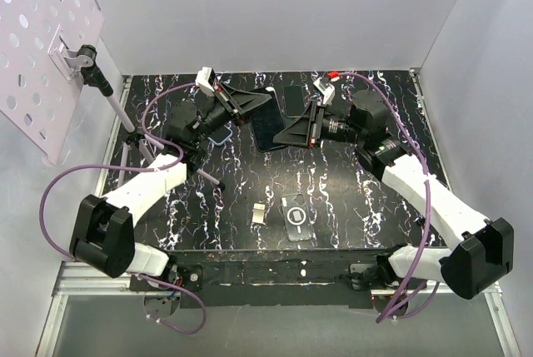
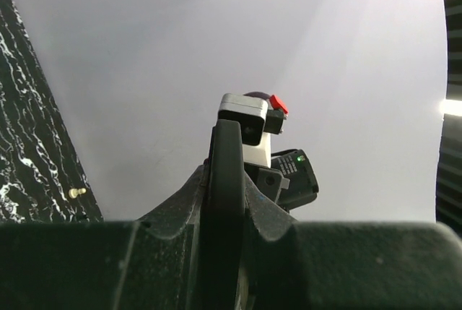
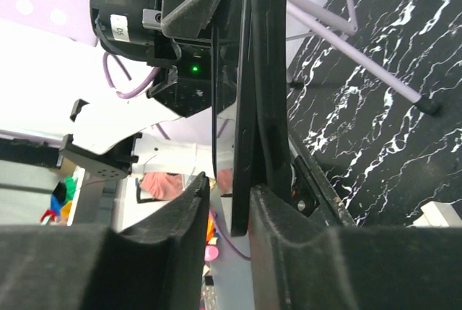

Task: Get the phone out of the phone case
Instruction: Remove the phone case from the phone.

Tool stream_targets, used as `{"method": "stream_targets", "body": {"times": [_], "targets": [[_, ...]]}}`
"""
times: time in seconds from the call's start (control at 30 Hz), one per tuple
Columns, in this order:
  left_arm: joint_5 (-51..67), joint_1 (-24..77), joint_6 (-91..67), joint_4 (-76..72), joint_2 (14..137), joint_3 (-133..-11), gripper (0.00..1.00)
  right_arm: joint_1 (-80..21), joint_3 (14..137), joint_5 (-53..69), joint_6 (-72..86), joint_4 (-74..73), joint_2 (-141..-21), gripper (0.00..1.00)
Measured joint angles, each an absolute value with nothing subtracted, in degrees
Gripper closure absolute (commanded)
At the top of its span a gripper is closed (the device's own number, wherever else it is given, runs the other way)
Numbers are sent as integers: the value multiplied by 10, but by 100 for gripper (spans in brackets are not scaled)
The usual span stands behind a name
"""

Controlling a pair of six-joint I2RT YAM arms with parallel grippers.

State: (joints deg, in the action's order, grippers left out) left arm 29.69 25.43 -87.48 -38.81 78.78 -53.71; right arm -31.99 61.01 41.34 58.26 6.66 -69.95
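1. A black tabletop [image 1: 366,207] veined with white sits inside plain white walls [image 1: 333,16].
2. The black slab-shaped phone in its case [image 1: 268,131] hangs above the far middle of the tabletop, raised between the two arms.
3. The left fingers [image 2: 184,201] are clamped tight on the phone's left edge, which stands edge-on between them.
4. The right fingers [image 3: 186,212] straddle the phone's right edge at a narrow setting. One finger lies against the phone and a sliver of gap shows at the other, so I cannot tell whether they pinch it.
5. Just beyond the phone, a second flat dark handset [image 1: 293,99] lies on the tabletop.
6. Well nearer than the phone lies a dark case with a white ring on its back [image 1: 296,215], with a small pale block [image 1: 260,213] just beside it.
7. Left of the phone, a blue-rimmed flat thing [image 1: 221,137] is mostly hidden under the left wrist.
8. Far left of the phone, a pale perforated panel [image 1: 42,41] leans on a grey pole [image 1: 117,107].
9. Purple cables [image 1: 158,99] loop over both arms.
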Motion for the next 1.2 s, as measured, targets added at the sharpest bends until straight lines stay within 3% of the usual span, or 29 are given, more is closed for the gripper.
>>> {"method": "stream_targets", "body": {"times": [0.17, 0.2, 0.27, 0.33, 0.47, 0.6, 0.7, 0.87, 1.03, 1.1, 1.2], "targets": [[281, 282, -874, -413, 802, -539, 100, -316, 613, 465, 622, 83, -716, 99], [279, 287, -865, -413, 803, -542, 93, -316, 610, 471, 633, 86, -717, 99], [279, 295, -840, -390, 802, -554, 57, -316, 599, 479, 650, 108, -714, 99], [289, 300, -802, -355, 797, -567, 29, -314, 581, 482, 667, 136, -707, 99], [318, 317, -728, -266, 764, -569, 10, -303, 548, 484, 706, 185, -693, 99], [346, 335, -652, -190, 713, -568, 10, -277, 531, 481, 733, 196, -684, 99], [352, 334, -609, -165, 670, -559, 16, -254, 523, 481, 744, 198, -663, 99], [375, 332, -570, -163, 635, -544, 43, -246, 516, 486, 749, 201, -624, 99], [391, 332, -550, -155, 651, -543, 62, -246, 516, 496, 749, 198, -614, 99], [402, 332, -547, -158, 662, -544, 63, -246, 516, 495, 746, 192, -610, 99], [423, 332, -547, -178, 673, -545, 54, -245, 515, 490, 744, 175, -608, 99]]}}
